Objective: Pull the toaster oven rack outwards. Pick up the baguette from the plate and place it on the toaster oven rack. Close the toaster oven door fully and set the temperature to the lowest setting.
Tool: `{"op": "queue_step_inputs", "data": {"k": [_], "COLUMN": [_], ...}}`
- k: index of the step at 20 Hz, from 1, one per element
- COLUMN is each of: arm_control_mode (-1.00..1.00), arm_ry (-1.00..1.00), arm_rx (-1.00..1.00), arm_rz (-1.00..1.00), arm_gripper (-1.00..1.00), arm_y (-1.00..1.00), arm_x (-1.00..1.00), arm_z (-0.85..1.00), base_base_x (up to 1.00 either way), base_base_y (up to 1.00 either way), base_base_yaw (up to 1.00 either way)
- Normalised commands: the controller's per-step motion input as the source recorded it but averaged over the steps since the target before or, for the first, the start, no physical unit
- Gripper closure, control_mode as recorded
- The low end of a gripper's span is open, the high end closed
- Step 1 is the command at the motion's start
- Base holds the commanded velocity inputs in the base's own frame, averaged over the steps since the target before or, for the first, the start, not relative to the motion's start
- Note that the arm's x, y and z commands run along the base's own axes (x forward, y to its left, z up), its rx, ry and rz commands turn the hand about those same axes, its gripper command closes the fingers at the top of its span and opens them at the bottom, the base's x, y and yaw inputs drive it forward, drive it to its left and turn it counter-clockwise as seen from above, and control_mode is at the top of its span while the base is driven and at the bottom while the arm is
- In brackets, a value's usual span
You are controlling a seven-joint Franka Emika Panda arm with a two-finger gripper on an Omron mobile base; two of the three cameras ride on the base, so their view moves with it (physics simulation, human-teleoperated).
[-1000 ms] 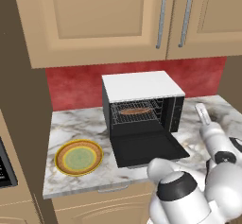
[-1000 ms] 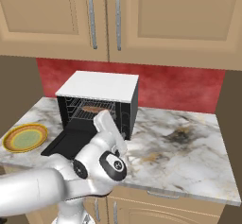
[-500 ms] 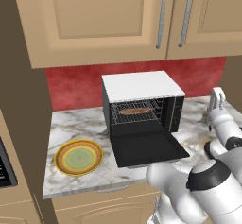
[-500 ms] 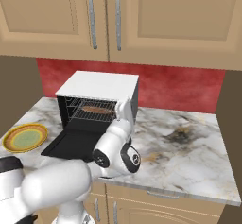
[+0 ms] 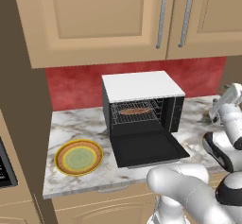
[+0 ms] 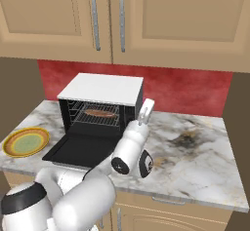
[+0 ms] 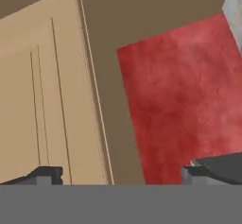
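My gripper [image 7: 121, 173] has its two dark finger tips standing wide apart with nothing between them. Through the hand camera I look past them at a tilted tan cabinet door [image 7: 47, 95] and the red backsplash [image 7: 184, 95]. From the right base camera I see the hand raised beside the right side of the toaster oven [image 6: 105, 91], well above the counter, apart from the oven.

The counter [image 6: 195, 152] is pale marble with grey and brownish veining, and it carries a darker smudged patch to the right of the arm. Behind it the mottled red backsplash runs the whole width, and above hang tan wooden wall cabinets [image 5: 108, 20] with long grey bar handles [image 5: 161, 20]. A brown wall flanks the counter on either side.

The toaster oven is a black box with a flat white top, set toward the back of the counter. The toaster oven door [image 5: 149, 148] lies folded down flat, open, its dark inner face up. Inside, the toaster oven rack [image 5: 134, 116] is a thin grey wire grid, and the baguette [image 5: 135, 110] lies on it, a small brown loaf with tapered ends, lengthwise across the cavity. The plate [image 5: 78, 157] sits left of the oven on the counter, well apart from the door, yellow-orange at the rim with a pale green centre and nothing on it.
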Motion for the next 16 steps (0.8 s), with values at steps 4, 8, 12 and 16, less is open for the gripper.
{"op": "queue_step_inputs", "data": {"k": [4, 8, 12, 16], "arm_control_mode": [-1.00, -1.00, -1.00, -1.00], "arm_ry": [0.03, 0.10, 0.18, 0.26], "arm_rx": [0.48, 0.39, 0.30, 0.22], "arm_rz": [0.07, 0.03, 0.00, 0.00], "arm_gripper": [-1.00, -1.00, -1.00, -1.00], "arm_y": [-0.59, -0.56, -0.52, -0.54], "arm_x": [-0.72, -0.76, -0.77, -0.82], "arm_z": [1.00, 1.00, 1.00, 0.85], "base_base_x": [0.00, 0.00, 0.00, 0.00], "base_base_y": [0.00, 0.00, 0.00, 0.00], "base_base_yaw": [0.00, 0.00, 0.00, 0.00]}}
